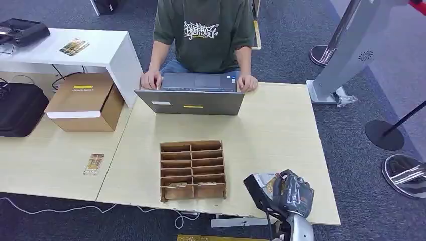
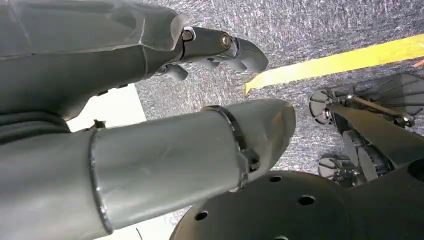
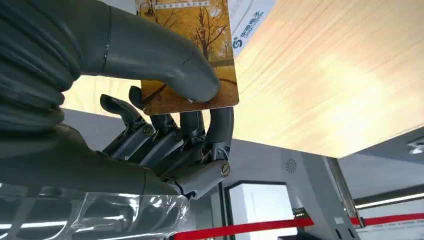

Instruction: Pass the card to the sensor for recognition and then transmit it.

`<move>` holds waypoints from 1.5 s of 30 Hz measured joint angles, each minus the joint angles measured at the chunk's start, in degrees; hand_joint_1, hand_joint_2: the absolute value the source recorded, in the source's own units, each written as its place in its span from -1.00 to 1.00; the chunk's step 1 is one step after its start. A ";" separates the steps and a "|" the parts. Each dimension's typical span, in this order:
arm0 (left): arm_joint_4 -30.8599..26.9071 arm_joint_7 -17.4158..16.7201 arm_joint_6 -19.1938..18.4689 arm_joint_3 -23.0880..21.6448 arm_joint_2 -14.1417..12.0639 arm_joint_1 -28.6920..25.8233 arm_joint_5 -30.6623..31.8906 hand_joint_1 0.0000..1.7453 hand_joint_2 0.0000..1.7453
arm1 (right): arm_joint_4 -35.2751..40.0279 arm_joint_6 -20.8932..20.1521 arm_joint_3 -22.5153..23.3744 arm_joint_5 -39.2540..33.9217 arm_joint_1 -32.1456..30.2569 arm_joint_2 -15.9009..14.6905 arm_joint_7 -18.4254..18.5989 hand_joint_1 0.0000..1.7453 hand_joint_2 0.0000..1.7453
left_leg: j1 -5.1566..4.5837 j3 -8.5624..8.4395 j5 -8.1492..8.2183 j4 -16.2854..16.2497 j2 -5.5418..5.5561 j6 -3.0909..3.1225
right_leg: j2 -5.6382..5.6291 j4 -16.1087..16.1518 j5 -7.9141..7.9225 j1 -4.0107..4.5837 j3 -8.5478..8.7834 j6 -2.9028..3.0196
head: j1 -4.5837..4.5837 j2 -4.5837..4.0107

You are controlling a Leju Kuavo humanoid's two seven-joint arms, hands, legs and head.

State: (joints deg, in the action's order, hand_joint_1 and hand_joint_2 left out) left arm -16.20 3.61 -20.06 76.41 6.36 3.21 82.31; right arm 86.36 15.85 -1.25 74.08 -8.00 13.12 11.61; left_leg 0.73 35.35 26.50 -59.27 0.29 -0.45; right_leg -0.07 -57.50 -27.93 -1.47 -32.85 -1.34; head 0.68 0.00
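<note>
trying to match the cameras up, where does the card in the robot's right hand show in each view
Head view: the card peeks out of the right hand at the table's near right corner.
Left wrist view: not in it.
Right wrist view: the card is pinched between thumb and fingers.
Shared landmark: the light wooden table.

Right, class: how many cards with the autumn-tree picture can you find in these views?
3: one pinched in the right hand as the held card, one flat on the left wooden table, one on the white shelf. More may sit hidden in the slotted organizer.
</note>
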 joint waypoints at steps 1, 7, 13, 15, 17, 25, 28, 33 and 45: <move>0.00 0.00 0.00 0.02 -0.02 0.00 -0.02 -1.00 -1.00 | -0.39 0.02 0.26 -0.13 0.28 0.02 -0.13 1.00 1.00 | 0.00 0.00 0.00 0.00 0.00 0.00 | 0.01 0.00 0.00 0.00 0.00 0.00 | 0.00 0.00; 0.00 -0.24 0.00 0.33 -0.07 0.01 -0.09 -1.00 -1.00 | -2.75 0.09 1.59 -0.85 1.79 0.02 -0.35 1.00 1.00 | 0.00 -0.02 0.00 0.00 -0.02 0.00 | -0.01 0.00 0.00 0.00 0.00 0.00 | 0.00 0.00; 0.00 -0.44 0.02 0.35 -0.26 0.05 -0.02 -1.00 -1.00 | -4.92 0.00 2.56 -2.21 2.31 0.02 -0.88 1.00 1.00 | 0.00 -0.02 0.00 0.00 -0.01 0.00 | -0.01 0.00 0.00 0.00 0.01 0.00 | 0.00 0.00; 0.00 -0.50 0.02 0.35 -0.28 0.06 -0.02 -1.00 -1.00 | -5.93 -0.20 2.73 -2.78 2.71 0.02 -1.12 1.00 1.00 | 0.00 -0.02 0.00 0.00 -0.01 0.00 | -0.01 0.00 0.00 0.00 0.01 0.00 | -0.02 0.00; 0.00 -0.52 0.02 0.35 -0.31 0.06 -0.02 -1.00 -1.00 | -7.00 -0.17 2.93 -3.46 3.07 0.02 -1.77 1.00 1.00 | 0.00 -0.02 0.00 0.00 -0.01 0.00 | 0.00 0.00 0.00 0.00 0.02 0.00 | 0.00 0.00; 0.00 -0.55 0.07 0.35 -0.35 0.09 -0.02 -1.00 -1.00 | -9.40 -0.02 3.63 -5.69 3.99 0.13 -3.37 1.00 1.00 | 0.00 -0.02 0.00 0.00 -0.01 0.00 | 0.01 0.00 0.00 0.00 0.02 0.00 | 0.00 0.00; 0.00 -0.55 0.09 0.35 -0.37 0.09 0.02 -1.00 -1.00 | -9.51 0.00 3.67 -5.90 3.99 0.15 -3.43 1.00 1.00 | 0.00 -0.02 0.00 0.00 -0.01 0.00 | 0.01 0.00 0.00 0.00 0.02 0.00 | 0.00 0.00; 0.00 -0.55 0.11 0.35 -0.39 0.10 0.17 -1.00 -1.00 | -9.49 0.04 3.72 -6.10 3.96 0.15 -3.45 1.00 1.00 | 0.00 -0.02 0.00 0.00 -0.01 0.00 | 0.01 0.00 0.00 0.00 0.02 0.00 | 0.00 0.00; 0.00 1.90 0.35 0.35 -0.24 -0.04 -0.02 -1.00 -1.00 | 2.50 11.40 0.09 -6.80 1.53 0.81 -14.84 1.00 1.00 | 0.00 -0.01 0.00 0.00 -0.01 0.00 | 0.00 0.00 0.00 0.00 0.01 0.00 | 0.00 0.00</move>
State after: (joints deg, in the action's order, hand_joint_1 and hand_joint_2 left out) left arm -16.20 5.51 -19.71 76.76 6.12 3.16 82.29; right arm 88.86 27.25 -1.15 67.28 -6.47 13.92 -3.23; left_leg 0.72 35.33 26.50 -59.27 0.28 -0.45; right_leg -0.07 -57.50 -27.93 -1.47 -32.83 -1.34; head 0.68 0.00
